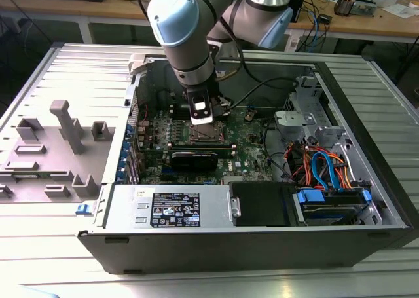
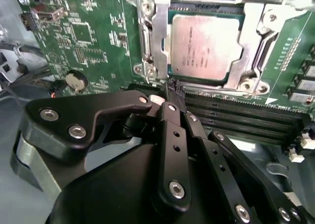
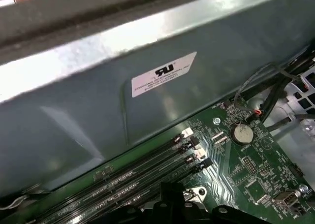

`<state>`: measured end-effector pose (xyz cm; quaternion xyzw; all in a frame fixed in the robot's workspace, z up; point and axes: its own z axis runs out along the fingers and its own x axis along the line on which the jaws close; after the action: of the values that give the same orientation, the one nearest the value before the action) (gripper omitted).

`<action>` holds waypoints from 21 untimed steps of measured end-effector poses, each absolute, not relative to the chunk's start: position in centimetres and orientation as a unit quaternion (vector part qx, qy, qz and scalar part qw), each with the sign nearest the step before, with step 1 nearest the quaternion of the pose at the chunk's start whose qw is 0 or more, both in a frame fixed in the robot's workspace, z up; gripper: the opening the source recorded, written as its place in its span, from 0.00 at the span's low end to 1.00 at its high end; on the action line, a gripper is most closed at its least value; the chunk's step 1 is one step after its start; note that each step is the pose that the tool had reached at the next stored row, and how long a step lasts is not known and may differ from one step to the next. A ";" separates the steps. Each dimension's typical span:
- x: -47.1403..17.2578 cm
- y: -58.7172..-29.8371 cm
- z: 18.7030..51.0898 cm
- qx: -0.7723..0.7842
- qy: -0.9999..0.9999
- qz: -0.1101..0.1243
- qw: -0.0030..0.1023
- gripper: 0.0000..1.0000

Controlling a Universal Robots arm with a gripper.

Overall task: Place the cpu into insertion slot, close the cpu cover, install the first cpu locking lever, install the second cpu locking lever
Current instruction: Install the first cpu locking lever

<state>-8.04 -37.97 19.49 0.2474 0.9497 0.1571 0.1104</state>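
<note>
The cpu (image 2: 204,42), a dull silver square chip, lies flat in the insertion slot (image 2: 206,7) on the green motherboard (image 2: 83,32). The cpu cover (image 2: 160,42) lies down around it as a silver frame. One wire locking lever (image 2: 143,39) runs along one side of the frame and another lever (image 2: 263,44) along the opposite side. My gripper (image 2: 172,86) is shut with nothing seen between its black fingers; its tips hover at the socket's edge that faces the memory slots (image 2: 236,115). In the exterior view the gripper (image 1: 201,122) hangs just above the socket (image 1: 208,135).
The board sits inside an open computer case (image 1: 366,114). Its steel wall (image 3: 147,111) rises close behind the memory slots (image 3: 123,179). A coin battery (image 3: 242,132) sits nearby. The power supply (image 1: 177,209), drive bay and coloured cables (image 1: 324,167) lie toward the front. A grey fixture (image 1: 65,124) stands at the exterior view's left.
</note>
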 end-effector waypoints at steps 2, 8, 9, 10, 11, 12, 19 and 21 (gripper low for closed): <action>-8.0 -38.2 19.5 0.248 0.949 0.159 0.110 0.11; -8.0 -38.7 19.4 0.248 0.948 0.165 0.109 0.11; -8.0 -38.7 19.4 0.248 0.948 0.165 0.109 0.11; -8.0 -38.7 19.7 0.248 0.948 0.165 0.109 0.11; -8.0 -38.7 19.9 0.248 0.948 0.165 0.109 0.11; -8.0 -38.7 20.3 0.248 0.948 0.165 0.108 0.11; -8.0 -38.7 21.8 0.248 0.948 0.165 0.108 0.11; -8.0 -38.7 21.8 0.248 0.948 0.165 0.108 0.11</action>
<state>-8.04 -38.67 21.82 0.2483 0.9484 0.1647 0.1082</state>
